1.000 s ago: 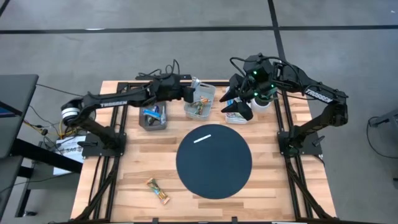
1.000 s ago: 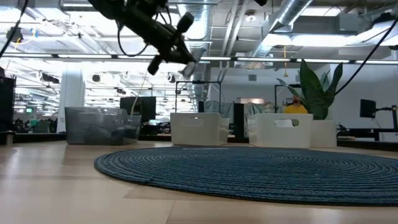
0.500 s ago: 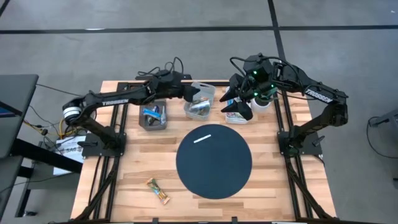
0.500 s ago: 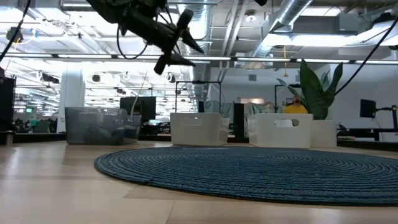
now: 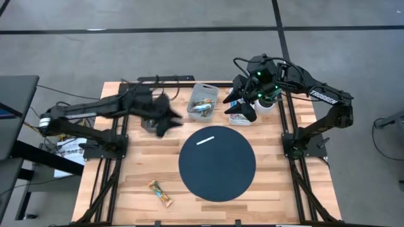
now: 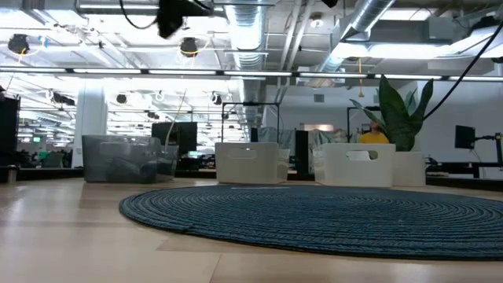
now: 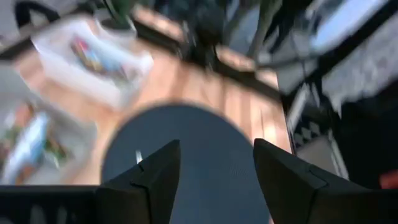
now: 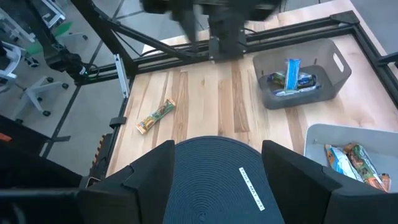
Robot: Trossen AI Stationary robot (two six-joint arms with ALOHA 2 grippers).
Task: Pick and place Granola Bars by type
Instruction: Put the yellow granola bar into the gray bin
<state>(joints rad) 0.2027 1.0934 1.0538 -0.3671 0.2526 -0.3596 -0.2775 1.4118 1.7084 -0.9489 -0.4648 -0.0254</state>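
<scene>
My left gripper (image 7: 214, 180) hangs empty, jaws spread, beside the grey bin (image 8: 303, 78). I steer toward the lone granola bar (image 5: 160, 193) near the worktop's front edge, probably orange-wrapped, still high and tilted.

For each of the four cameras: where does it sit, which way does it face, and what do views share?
High: overhead, straight down; both arms, round dark woven mat.
Low: tabletop height, level across mat; arm overhead.
Left wrist: on the moving left arm; open left claw over mat.
Right wrist: past open right claw; lone gold-brown granola bar, grey bin.
Shared: that bar also shows from overhead.
</scene>
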